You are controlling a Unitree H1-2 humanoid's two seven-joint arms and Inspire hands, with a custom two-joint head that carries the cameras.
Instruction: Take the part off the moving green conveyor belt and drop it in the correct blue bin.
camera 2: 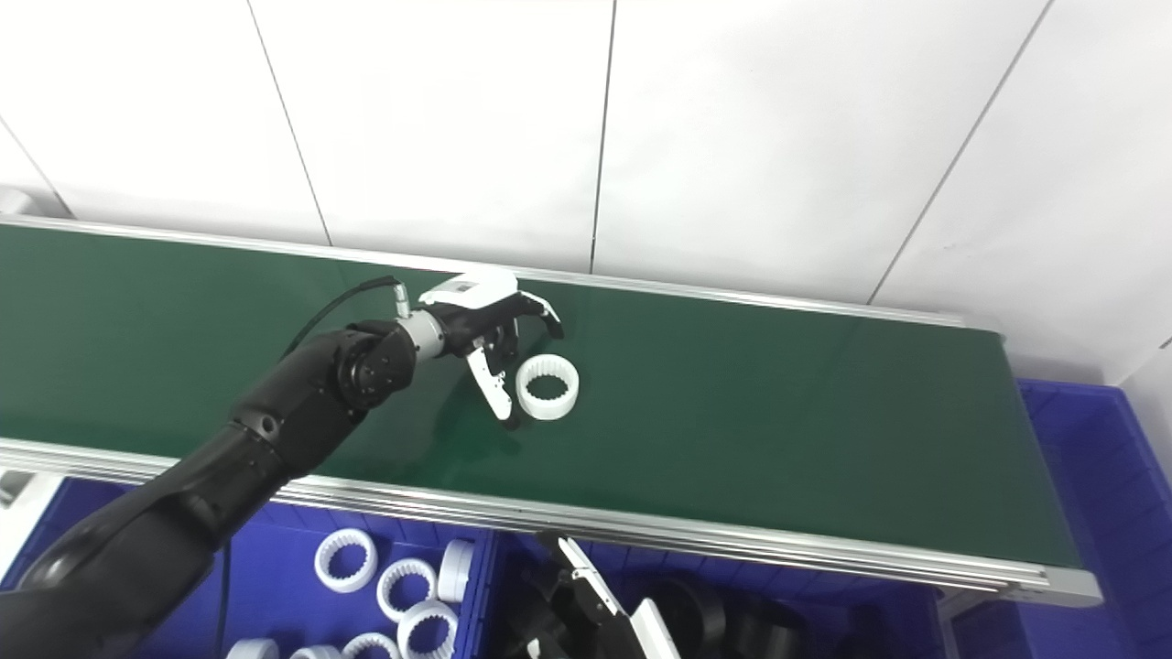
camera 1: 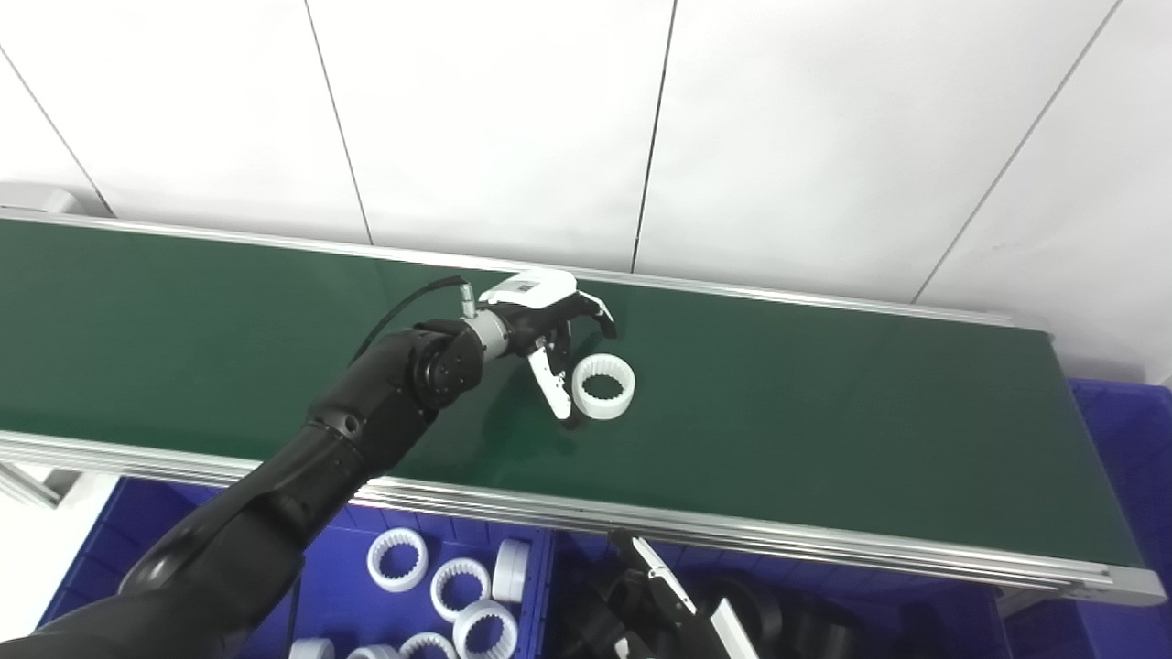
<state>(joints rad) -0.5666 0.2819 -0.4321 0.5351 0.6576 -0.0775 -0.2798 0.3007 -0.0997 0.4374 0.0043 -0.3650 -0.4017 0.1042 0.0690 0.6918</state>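
White toothed ring (camera 1: 603, 386) on the green conveyor belt (camera 1: 824, 412), left hand (camera 1: 549, 334) poised at its side, grasp not yet made.

Lying flat near the middle of the belt, the ring has the thumb (camera 1: 550, 384) just beside its left edge and the fingers (camera 1: 595, 311) curled above its far side; the hand is spread and holds nothing, though whether the thumb already touches the rim is hard to tell. This looks like the pick step: next the fingers should close across the rim while tracking the belt's travel, then lift and carry to the near-left blue bin (camera 1: 101, 549), where matching white rings (camera 1: 397, 559) lie. The neighbouring bin (camera 1: 961, 609) seems to hold black parts. Low at the frame's bottom, the right hand (camera 1: 664, 595) waits; it is open, but whether it holds anything is unclear.
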